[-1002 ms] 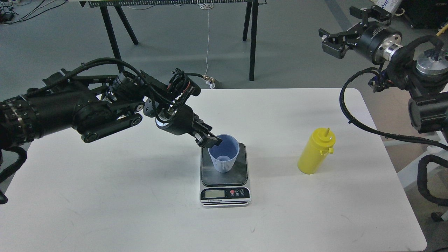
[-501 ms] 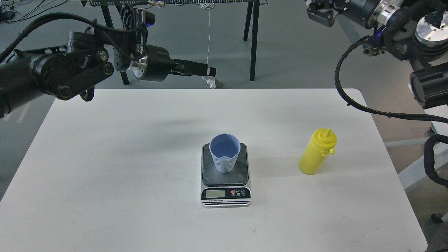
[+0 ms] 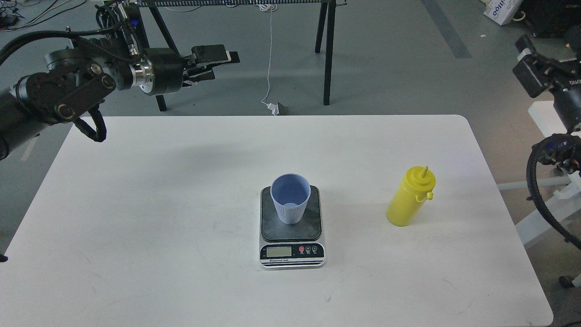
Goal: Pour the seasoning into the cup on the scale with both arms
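The light blue cup stands upright on the dark plate of the scale, near the middle of the white table. The yellow seasoning bottle stands upright to its right, nozzle up, with its small cap hanging at the side. My left gripper is raised above the table's far left edge, far from the cup, with its fingers apart and empty. My right arm's dark end shows at the right edge, high and beyond the table. Its fingers cannot be told apart.
The white table ends close to the bottle on the right. Black stand legs and a white cable are on the grey floor behind it. A black cable loop of my right arm hangs at the right.
My left gripper let go of the cup, rose and drew back to the far left. My right arm swung up and back toward the right edge. Cup and bottle stayed put.
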`<act>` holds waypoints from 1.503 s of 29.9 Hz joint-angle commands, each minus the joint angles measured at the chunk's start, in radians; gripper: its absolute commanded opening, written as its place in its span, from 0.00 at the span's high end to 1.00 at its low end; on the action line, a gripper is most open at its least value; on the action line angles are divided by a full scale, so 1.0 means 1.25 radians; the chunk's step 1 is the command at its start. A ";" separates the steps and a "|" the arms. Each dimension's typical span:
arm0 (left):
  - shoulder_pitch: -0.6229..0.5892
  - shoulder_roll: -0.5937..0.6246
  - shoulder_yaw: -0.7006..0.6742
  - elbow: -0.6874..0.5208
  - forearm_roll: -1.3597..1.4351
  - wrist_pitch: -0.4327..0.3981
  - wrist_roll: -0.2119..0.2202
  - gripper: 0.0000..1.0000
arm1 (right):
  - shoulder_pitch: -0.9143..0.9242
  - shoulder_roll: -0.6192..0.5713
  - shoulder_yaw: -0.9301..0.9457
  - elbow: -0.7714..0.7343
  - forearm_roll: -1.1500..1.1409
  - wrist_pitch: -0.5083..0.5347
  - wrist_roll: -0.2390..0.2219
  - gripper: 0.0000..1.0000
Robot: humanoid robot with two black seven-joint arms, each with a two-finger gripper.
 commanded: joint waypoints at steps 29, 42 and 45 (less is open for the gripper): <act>0.050 -0.007 0.000 0.000 -0.031 0.000 0.000 0.01 | -0.274 0.127 -0.206 -0.004 -0.188 0.060 0.000 0.00; 0.053 -0.007 0.000 0.000 -0.031 0.000 0.000 0.01 | -0.227 0.173 -0.238 -0.047 -0.243 0.055 0.000 0.01; 0.054 -0.007 0.000 0.000 -0.031 0.000 0.000 0.01 | -0.209 0.177 -0.238 -0.067 -0.253 0.055 0.000 0.01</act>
